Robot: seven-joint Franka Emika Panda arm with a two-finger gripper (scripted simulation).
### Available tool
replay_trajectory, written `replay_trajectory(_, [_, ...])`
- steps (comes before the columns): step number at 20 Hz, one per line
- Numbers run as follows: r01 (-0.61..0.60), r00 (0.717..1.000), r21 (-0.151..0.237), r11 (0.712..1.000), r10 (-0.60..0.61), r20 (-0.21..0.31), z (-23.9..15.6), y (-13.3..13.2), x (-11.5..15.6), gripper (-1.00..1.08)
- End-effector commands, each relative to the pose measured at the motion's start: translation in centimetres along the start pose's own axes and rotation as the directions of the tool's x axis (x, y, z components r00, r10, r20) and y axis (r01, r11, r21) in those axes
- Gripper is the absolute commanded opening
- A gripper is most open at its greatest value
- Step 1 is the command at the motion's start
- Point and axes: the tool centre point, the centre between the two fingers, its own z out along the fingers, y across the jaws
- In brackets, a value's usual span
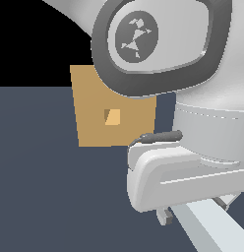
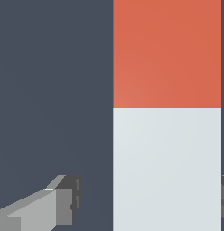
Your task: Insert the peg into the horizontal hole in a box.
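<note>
The peg (image 2: 167,113) fills much of the wrist view, one segment red-orange and the other pale grey-white. My gripper (image 2: 150,198) is open and straddles the pale segment. One finger (image 2: 64,203) stands clear of the peg's side, while the other shows only at the frame's edge, close against the peg. In the exterior view the pale peg (image 1: 207,226) lies on the floor under my gripper (image 1: 196,207), toward the exterior view's right. The tan box (image 1: 94,118) stands behind, toward the exterior view's left, its square hole (image 1: 112,116) facing the camera. My arm hides the box's upper right corner.
The large white arm and hand (image 1: 193,98) block much of the exterior view. A dark blue-grey floor (image 1: 55,197) lies around the box and peg.
</note>
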Motion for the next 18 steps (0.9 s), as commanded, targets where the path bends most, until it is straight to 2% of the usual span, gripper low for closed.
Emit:
replay_trajectory(1, [0.0, 1.0, -0.002, 1.0, 0.0, 0.001, 0.07, 0.15, -0.04, 1.0])
replay_trajectory(3, [0.0, 1.0, -0.002, 1.0, 0.0, 0.001, -0.04, 0.19, -0.06, 1.0])
replay_trajectory(4, [0.0, 1.0, -0.002, 1.0, 0.0, 0.001, -0.04, 0.19, -0.06, -1.0])
replay_trajectory(18, [-0.001, 1.0, -0.001, 1.0, 0.001, 0.001, -0.05, 0.03, 0.02, -1.0])
